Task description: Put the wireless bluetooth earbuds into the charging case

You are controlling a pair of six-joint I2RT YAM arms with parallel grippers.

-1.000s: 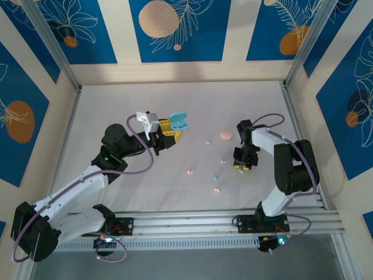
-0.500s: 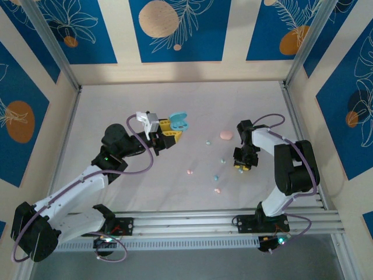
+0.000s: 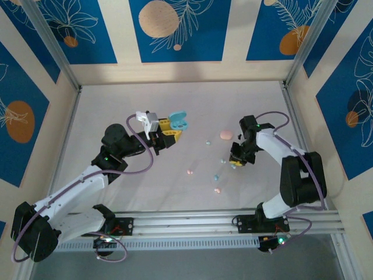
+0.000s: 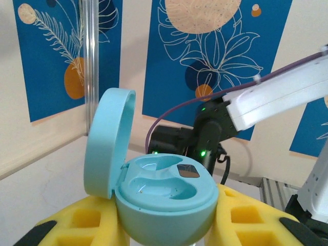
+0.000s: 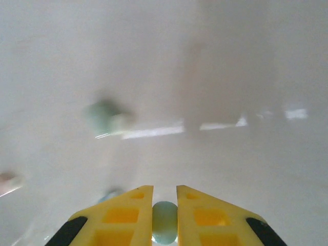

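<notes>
My left gripper (image 3: 171,129) is shut on a teal charging case (image 4: 166,197), lid (image 4: 107,141) swung open to the left, both earbud wells empty. In the top view the case (image 3: 178,121) hangs above the table's middle left. My right gripper (image 5: 165,197) is shut on a small teal earbud (image 5: 164,221), pinched between its yellow fingers (image 5: 128,215). In the top view that gripper (image 3: 236,161) is low over the table among the loose earbuds. Another teal earbud (image 5: 105,117) lies blurred ahead of it. Pink earbuds (image 3: 189,172) (image 3: 217,190) and blue ones (image 3: 207,142) (image 3: 216,177) lie scattered between the arms.
A closed pink case (image 3: 226,135) lies on the table just beyond the right gripper. Walls with blue leaf panels (image 3: 175,29) enclose the white table, with metal posts (image 3: 52,46) at the corners. An aluminium rail (image 3: 192,219) runs along the near edge.
My right gripper has shifted left and slightly away from me, among the loose earbuds. The left arm with the open case has stayed still.
</notes>
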